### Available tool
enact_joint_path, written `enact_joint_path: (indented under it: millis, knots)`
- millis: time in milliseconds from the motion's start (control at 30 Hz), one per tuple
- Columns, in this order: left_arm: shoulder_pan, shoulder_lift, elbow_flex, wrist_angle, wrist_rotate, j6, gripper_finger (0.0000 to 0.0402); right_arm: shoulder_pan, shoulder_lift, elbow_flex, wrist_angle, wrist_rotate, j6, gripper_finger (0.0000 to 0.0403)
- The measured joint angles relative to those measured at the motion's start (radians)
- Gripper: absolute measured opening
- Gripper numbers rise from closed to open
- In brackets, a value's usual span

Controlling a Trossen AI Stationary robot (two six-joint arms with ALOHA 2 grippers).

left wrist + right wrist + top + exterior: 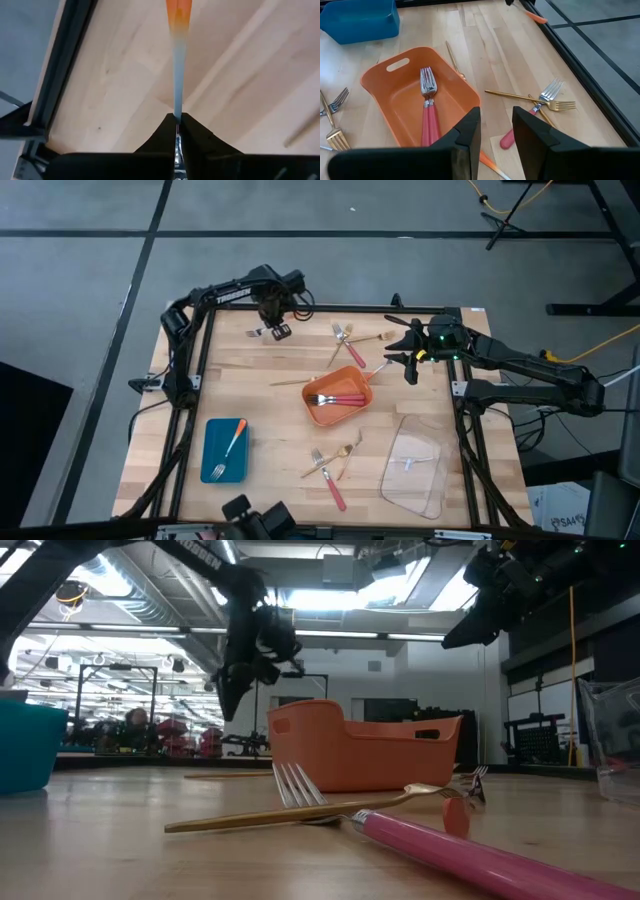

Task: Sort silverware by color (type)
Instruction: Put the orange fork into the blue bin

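Note:
My left gripper is over the table's far left part, shut on a fork with an orange handle. That handle also shows in the right wrist view. My right gripper hangs open over the far right part, above another orange-handled fork that lies flat. The orange tray holds pink-handled forks. The blue tray holds one orange-handled fork. More pink-handled and gold forks lie flat at the far side and the near side. My left gripper pinches the fork's thin silver neck between its two fingertips. The fork lies across the fingers. Its orange handle sticks out on one side of them, well above the table, and its silver head end sticks out on the other side. The handle tip does not touch the wood.
A clear plastic tray sits at the near right. A lone gold fork lies left of the orange tray. A black frame rail borders the table. Bare wood shows between the blue tray and the orange tray.

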Motion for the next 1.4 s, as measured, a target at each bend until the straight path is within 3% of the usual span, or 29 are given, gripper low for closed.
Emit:
enact_joint_path:
  millis: [467, 800, 1133, 1400]
  knots:
    - [-0.171, -0.023, 0.114, -0.268, 0.000, -0.168, 0.0006, 0.000, 0.000, 0.000, -0.016, 0.000, -0.022, 0.0101]
    - [-0.329, -0.222, 0.114, -0.268, -0.024, -0.384, 0.0006, 0.000, 0.000, 0.000, -0.022, 0.000, -0.022, 0.0101]
    - [-0.575, -0.422, 0.113, -0.268, -0.174, -0.739, 0.0007, 0.000, 0.000, 0.000, -0.022, 0.000, -0.022, 0.0101]
    - [-0.796, -0.463, 0.113, -0.267, -0.288, -0.968, 0.0007, 0.000, 0.000, 0.000, -0.022, 0.000, -0.022, 0.0101]
